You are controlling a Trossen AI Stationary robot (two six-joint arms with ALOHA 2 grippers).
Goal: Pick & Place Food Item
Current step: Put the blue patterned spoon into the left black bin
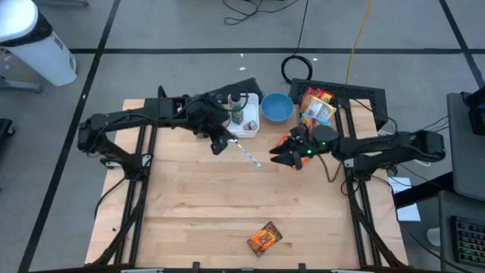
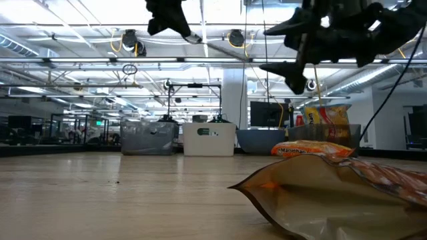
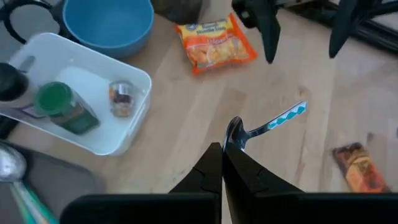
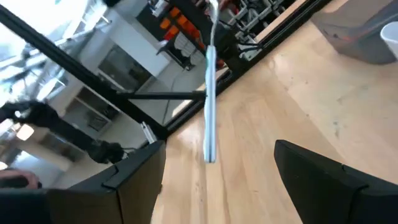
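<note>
Left hand (image 1: 220,144) is raised above the wooden bench (image 1: 189,205), fingers clamped on the bowl end of a metal spoon with blue-patterned handle (image 1: 248,155). Right hand (image 1: 282,154), fingers apart and holding nothing, hangs just beyond the handle tip. An orange noodle packet (image 3: 216,42) lies near a blue bowl (image 1: 277,107). A white plastic bin (image 1: 244,123) holds a green-capped jar (image 3: 67,107). A brown snack packet (image 1: 264,239) lies near the front edge

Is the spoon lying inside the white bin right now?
No, the spoon is held shut in the left gripper, outside the white bin.
</note>
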